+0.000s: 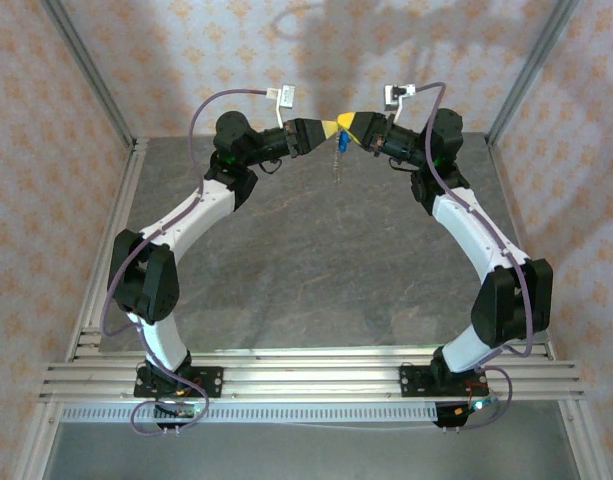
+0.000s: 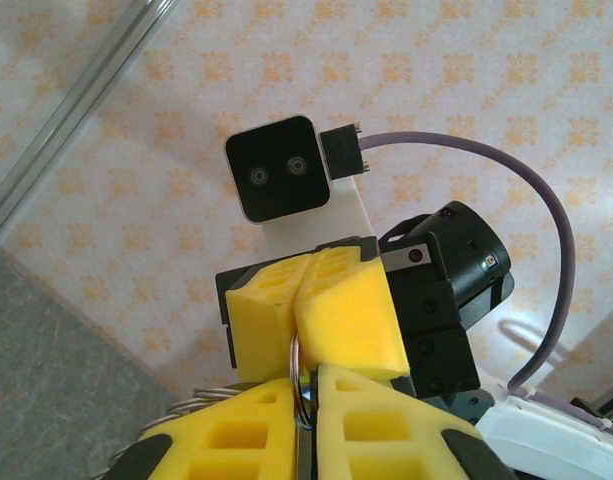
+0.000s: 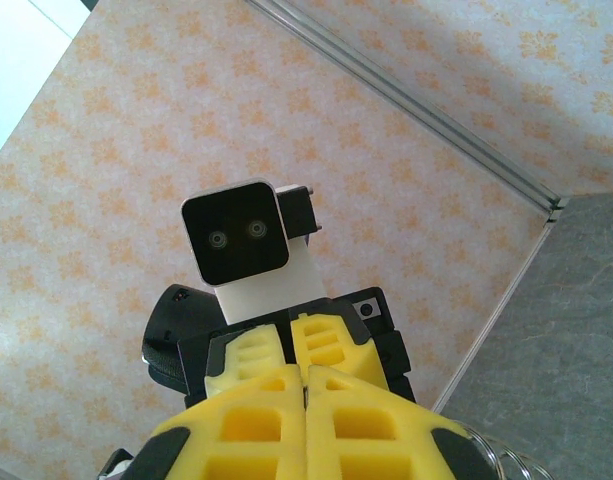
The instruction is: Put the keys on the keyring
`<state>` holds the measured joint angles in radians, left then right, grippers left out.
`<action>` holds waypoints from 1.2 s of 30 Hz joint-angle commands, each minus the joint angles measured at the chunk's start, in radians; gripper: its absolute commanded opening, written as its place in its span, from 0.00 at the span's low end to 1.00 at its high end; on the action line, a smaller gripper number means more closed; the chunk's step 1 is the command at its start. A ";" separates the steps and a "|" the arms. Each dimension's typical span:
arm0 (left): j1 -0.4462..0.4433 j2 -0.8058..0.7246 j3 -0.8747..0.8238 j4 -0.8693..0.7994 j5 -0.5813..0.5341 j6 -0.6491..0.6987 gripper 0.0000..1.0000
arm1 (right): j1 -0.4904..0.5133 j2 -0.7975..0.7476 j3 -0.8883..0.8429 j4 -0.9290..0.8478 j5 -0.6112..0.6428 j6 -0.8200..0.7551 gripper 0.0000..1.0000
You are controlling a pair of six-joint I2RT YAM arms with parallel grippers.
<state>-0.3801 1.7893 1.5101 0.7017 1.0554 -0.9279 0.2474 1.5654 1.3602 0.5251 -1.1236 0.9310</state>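
Above the far part of the grey table (image 1: 286, 260), both end effectors meet tip to tip. The left end effector (image 2: 306, 400) is clenched on the thin metal keyring (image 2: 296, 355), which sits edge-on in its slit. The right end effector (image 3: 306, 375) is clenched with its pads together, the ring touching their seam. The blue key (image 1: 340, 143) hangs just beneath.

No text, label, brand or number is readable on anything.

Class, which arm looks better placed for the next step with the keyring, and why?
Left, probably: the left hand grips the metal keyring edge-on and could work it; the right hand, shut, anchors it.
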 commanded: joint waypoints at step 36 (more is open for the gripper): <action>-0.028 0.004 -0.002 0.085 -0.125 -0.023 0.00 | -0.054 -0.074 -0.028 -0.051 0.043 -0.041 0.18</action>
<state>-0.4103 1.7916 1.4986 0.7170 0.9371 -0.9455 0.1955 1.5208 1.3441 0.4461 -1.0805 0.8970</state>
